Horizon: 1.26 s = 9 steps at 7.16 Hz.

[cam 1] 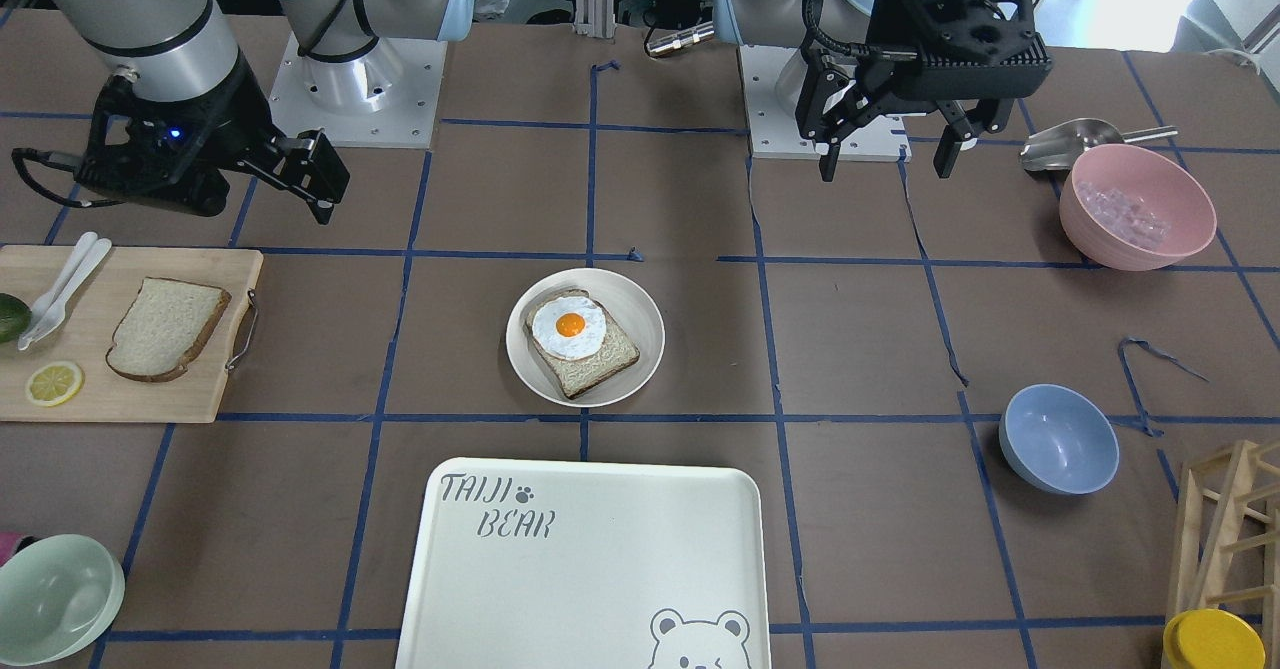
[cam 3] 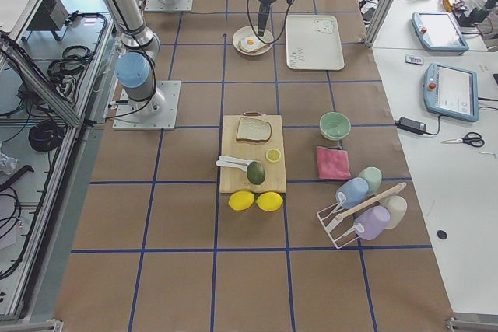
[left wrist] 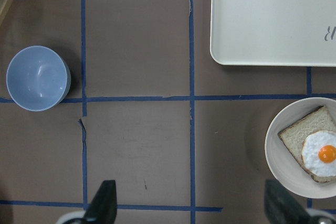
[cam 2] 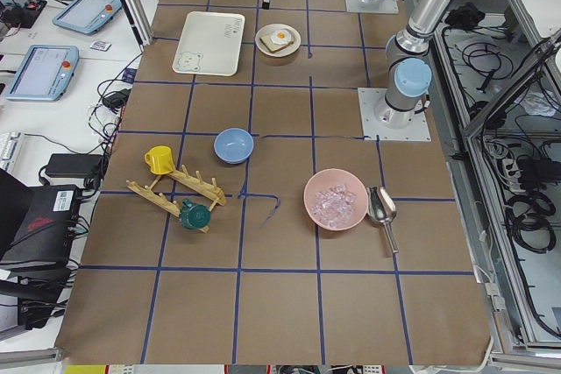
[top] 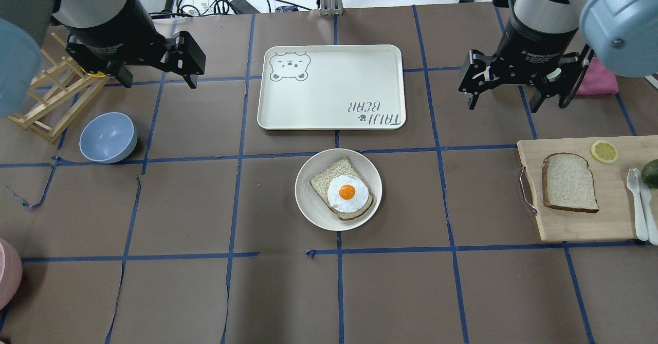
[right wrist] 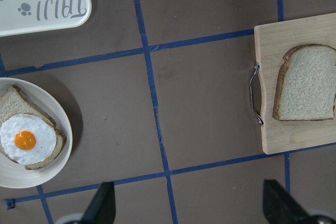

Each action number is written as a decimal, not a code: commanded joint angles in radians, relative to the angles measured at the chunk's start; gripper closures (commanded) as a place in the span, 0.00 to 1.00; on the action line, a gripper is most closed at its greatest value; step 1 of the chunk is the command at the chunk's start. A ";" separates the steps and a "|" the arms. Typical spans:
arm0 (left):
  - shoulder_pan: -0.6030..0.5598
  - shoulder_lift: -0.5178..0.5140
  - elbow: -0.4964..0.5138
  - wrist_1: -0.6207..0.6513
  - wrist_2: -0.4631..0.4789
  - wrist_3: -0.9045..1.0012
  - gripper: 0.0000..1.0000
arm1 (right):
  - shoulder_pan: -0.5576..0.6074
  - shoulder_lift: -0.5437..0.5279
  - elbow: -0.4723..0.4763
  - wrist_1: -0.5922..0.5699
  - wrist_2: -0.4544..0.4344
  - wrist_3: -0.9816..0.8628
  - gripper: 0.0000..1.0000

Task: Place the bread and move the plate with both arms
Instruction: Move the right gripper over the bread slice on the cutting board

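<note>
The plain bread [cam 1: 165, 329] lies on a wooden cutting board [cam 1: 130, 399] at the robot's right; it also shows in the overhead view [top: 568, 182] and the right wrist view [right wrist: 307, 82]. The off-white plate [cam 1: 640, 319] sits mid-table [top: 308, 200] and holds a slice topped with a fried egg [top: 347, 194]. My right gripper [top: 503, 102] hovers open and empty, beyond the board's inner end. My left gripper [top: 158, 79] hovers open and empty, far left of the plate [left wrist: 275, 156]. Both grippers also show in the front view: the left [cam 1: 886, 164] and the right [cam 1: 310, 179].
A white bear-printed tray [top: 334, 87] lies just beyond the plate. A blue bowl [top: 108, 137] and a wooden rack [top: 46, 102] stand below the left gripper. A pink bowl [cam 1: 1137, 207] with a scoop, a green bowl [cam 1: 55, 599], a lemon slice [top: 604, 151] and cutlery [top: 640, 200] also stand about.
</note>
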<state>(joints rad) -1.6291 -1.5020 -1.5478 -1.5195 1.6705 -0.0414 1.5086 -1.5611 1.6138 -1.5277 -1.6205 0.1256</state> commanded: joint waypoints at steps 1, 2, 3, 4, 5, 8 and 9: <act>0.000 -0.001 0.000 -0.002 0.000 0.000 0.00 | -0.132 0.024 0.069 -0.012 -0.031 -0.007 0.00; 0.000 -0.001 0.000 -0.002 0.000 0.000 0.00 | -0.155 0.039 0.101 -0.088 -0.068 -0.010 0.00; 0.000 0.000 0.000 -0.002 0.000 0.000 0.00 | -0.157 0.056 0.135 -0.182 -0.131 -0.009 0.03; 0.002 -0.001 0.000 -0.002 0.000 0.000 0.00 | -0.165 0.078 0.158 -0.237 -0.163 -0.006 0.23; 0.002 -0.001 0.000 -0.002 0.000 0.000 0.00 | -0.198 0.101 0.172 -0.273 -0.164 -0.004 0.25; 0.000 0.000 0.000 -0.002 0.000 0.000 0.00 | -0.280 0.199 0.253 -0.461 -0.154 -0.007 0.28; 0.000 -0.001 0.000 -0.002 0.000 0.000 0.00 | -0.281 0.213 0.285 -0.524 -0.156 -0.007 0.32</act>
<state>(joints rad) -1.6286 -1.5028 -1.5478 -1.5217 1.6705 -0.0414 1.2379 -1.3706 1.8602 -1.9790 -1.7770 0.1174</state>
